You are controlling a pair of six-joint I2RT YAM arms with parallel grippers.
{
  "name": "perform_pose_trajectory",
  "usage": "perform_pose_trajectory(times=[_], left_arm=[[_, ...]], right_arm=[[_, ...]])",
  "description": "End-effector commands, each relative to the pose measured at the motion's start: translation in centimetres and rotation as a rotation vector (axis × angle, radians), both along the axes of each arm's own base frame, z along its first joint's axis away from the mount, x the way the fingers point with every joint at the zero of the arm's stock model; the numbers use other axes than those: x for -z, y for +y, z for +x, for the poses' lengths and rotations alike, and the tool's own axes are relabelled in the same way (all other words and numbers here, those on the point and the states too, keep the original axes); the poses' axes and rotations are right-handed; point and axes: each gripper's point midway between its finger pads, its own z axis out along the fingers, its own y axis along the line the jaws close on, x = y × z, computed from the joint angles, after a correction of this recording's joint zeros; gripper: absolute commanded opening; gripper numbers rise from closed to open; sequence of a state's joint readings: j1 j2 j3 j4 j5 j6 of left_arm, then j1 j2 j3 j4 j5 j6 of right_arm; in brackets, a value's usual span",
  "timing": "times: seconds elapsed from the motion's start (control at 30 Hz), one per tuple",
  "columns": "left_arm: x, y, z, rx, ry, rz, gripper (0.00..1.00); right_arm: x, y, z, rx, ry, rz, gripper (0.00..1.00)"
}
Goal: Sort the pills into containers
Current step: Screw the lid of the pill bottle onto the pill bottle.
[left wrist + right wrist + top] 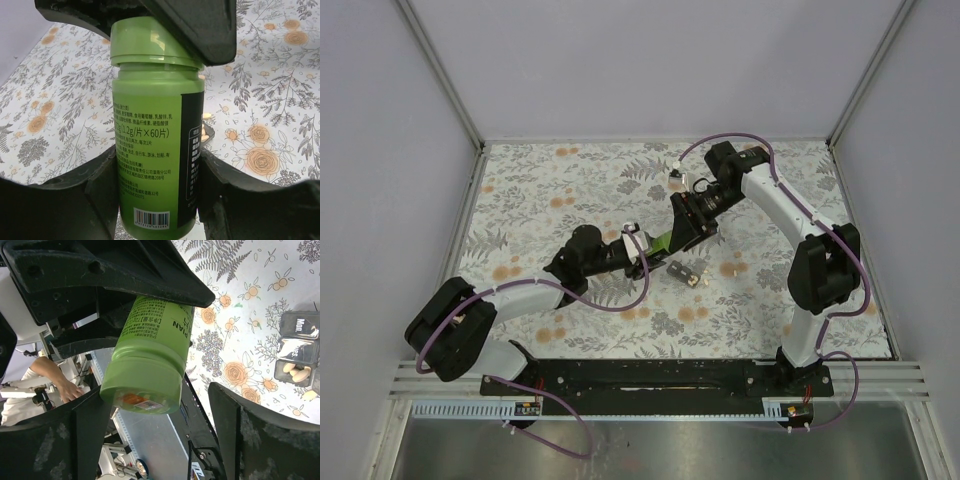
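Note:
A green pill bottle (pixel 662 242) hangs above the table, tilted, between the two arms. My left gripper (pixel 157 185) is shut on the bottle (pixel 155 130), with both pads pressed against its labelled body. My right gripper (pixel 160 405) stands open around the green cap (pixel 145 385); a clear gap shows between the cap and one finger (pixel 235 420). In the left wrist view the cap (pixel 150 42) sits screwed on the bottle under the right gripper's black fingers (pixel 200 25). A dark pill organizer (pixel 687 272) lies on the table just below the bottle, with pale pills (pixel 296 371) in one open compartment.
The table carries a floral cloth (pixel 760 300) and is walled in by white panels. The organizer (pixel 300 347) has lidded compartments marked with weekdays. Loose pale pills lie on the cloth beside it.

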State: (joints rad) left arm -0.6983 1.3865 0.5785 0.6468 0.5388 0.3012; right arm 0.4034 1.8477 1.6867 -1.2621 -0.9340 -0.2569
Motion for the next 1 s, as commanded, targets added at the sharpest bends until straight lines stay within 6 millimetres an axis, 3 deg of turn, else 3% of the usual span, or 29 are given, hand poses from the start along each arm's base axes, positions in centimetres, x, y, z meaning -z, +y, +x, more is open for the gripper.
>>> perform_pose_trajectory(times=[0.0, 0.5, 0.97], left_arm=[[-3.2, -0.4, -0.7, 0.057, -0.058, -0.098, 0.0], [-4.2, -0.2, -2.0, 0.163, 0.061, -0.172, 0.0], [-5.3, -0.6, -4.1, 0.301, 0.189, -0.217, 0.0]], right_arm=[[-1.5, 0.0, -0.2, -0.029, -0.066, 0.022, 0.87], [-4.9, -1.5, 0.2, -0.079, -0.428, 0.058, 0.89], [-5.6, -0.8, 0.9, -0.174, -0.756, 0.128, 0.91]])
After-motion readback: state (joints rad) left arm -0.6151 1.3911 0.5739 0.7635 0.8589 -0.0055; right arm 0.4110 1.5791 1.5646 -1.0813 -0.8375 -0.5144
